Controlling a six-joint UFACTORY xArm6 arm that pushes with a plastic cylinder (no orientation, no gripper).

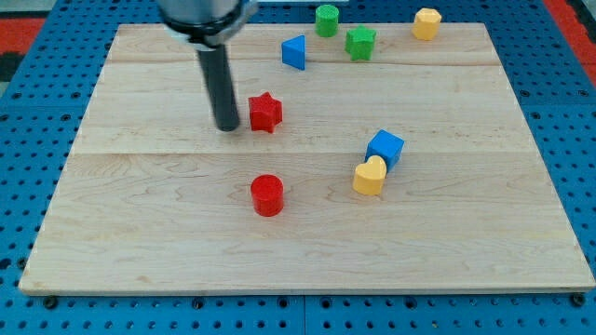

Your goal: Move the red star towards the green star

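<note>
The red star [265,113] lies on the wooden board, left of centre in the upper half. My tip [227,127] stands just to the view's left of it, very close or touching. The green star [360,43] lies near the view's top, right of centre, well up and to the right of the red star.
A green cylinder [327,20] and a blue triangle [294,52] lie near the green star. A yellow block [426,23] sits at top right. A blue cube [385,148] and yellow heart [370,175] touch at centre right. A red cylinder [267,194] lies below the red star.
</note>
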